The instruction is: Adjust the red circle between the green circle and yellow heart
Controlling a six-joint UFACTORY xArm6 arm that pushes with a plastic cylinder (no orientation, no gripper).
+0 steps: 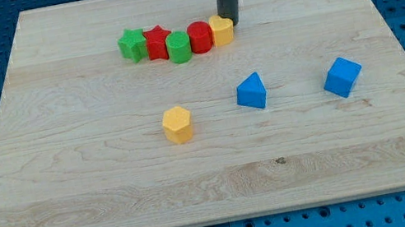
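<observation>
The red circle sits in a row of blocks near the view's top, between the green circle on its left and the yellow heart on its right, touching both. My tip stands just right of and behind the yellow heart, touching or almost touching it.
A red star and a green star continue the row to the left. A yellow hexagon lies mid-board. A blue triangular block and a blue cube lie to the right. The wooden board sits on a blue table.
</observation>
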